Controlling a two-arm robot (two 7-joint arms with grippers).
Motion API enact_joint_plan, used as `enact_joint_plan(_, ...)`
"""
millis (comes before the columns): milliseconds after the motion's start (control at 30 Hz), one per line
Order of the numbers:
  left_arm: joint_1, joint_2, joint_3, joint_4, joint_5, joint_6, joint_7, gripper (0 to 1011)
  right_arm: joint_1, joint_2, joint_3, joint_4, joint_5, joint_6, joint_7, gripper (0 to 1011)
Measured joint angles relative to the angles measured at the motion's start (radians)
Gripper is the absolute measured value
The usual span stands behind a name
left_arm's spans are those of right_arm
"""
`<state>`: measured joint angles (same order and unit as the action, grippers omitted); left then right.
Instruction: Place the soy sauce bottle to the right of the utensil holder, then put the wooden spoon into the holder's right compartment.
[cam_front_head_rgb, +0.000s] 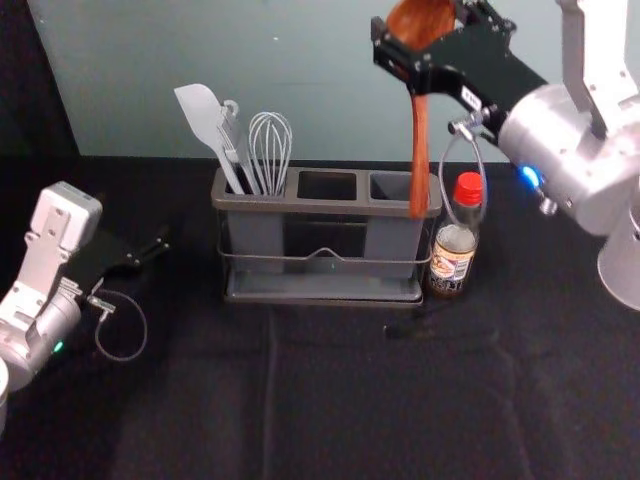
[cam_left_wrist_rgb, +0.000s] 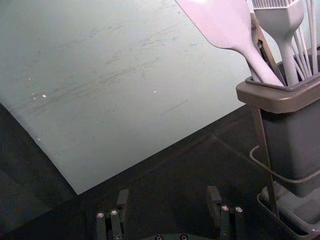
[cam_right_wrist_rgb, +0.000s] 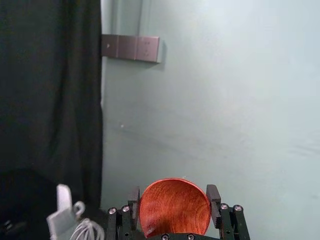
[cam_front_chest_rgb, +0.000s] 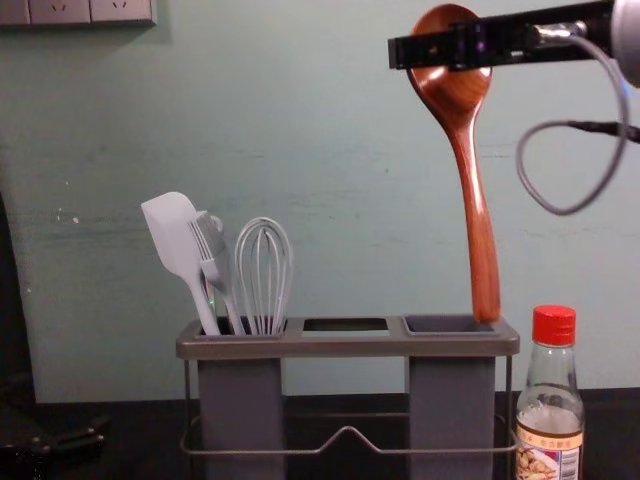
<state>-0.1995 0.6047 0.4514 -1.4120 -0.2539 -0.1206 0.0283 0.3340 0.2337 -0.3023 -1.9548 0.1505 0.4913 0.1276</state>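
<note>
The right gripper (cam_front_head_rgb: 420, 28) is above the right part of the utensil holder (cam_front_chest_rgb: 350, 345), its jaws clamped on the bowl of the wooden spoon (cam_front_chest_rgb: 455, 90), one on each side. The spoon hangs nearly upright, bowl up and handle down. The handle's lower end is at the rim of the holder's right compartment (cam_front_chest_rgb: 450, 410), toward its right side; whether it touches the rim or dips inside, I cannot tell.

Just to the right of the holder, the soy sauce bottle (cam_front_head_rgb: 453, 255) stands upright on the counter (cam_front_head_rgb: 330, 400), red cap on. Whether it touches the wire frame is unclear.

In the holder's left compartment (cam_front_chest_rgb: 240, 400), a spatula (cam_front_chest_rgb: 173, 235), a brush (cam_front_chest_rgb: 212, 245) and a whisk (cam_front_chest_rgb: 264, 270) stand with their heads up, leaning a little.

The left gripper (cam_front_head_rgb: 150, 255) is parked over the counter, left of the holder and well apart from the spoon, its jaws spread with nothing between them.
</note>
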Motion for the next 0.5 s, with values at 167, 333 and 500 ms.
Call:
enact_joint_plan(167, 0.000, 0.000, 0.000, 0.000, 0.000, 0.000, 0.000, 1005, 0.046, -0.030, -0.002, 0.054, -0.023, -0.009, -0.010, 829)
enact_joint_plan(333, 0.000, 0.000, 0.000, 0.000, 0.000, 0.000, 0.000, 1005, 0.096, -0.062, -0.005, 0.121, -0.041, -0.012, -0.013, 830)
enact_joint_plan(500, 0.000, 0.000, 0.000, 0.000, 0.000, 0.000, 0.000, 1005, 0.139, -0.089, -0.010, 0.182, -0.058, -0.014, -0.011, 829)
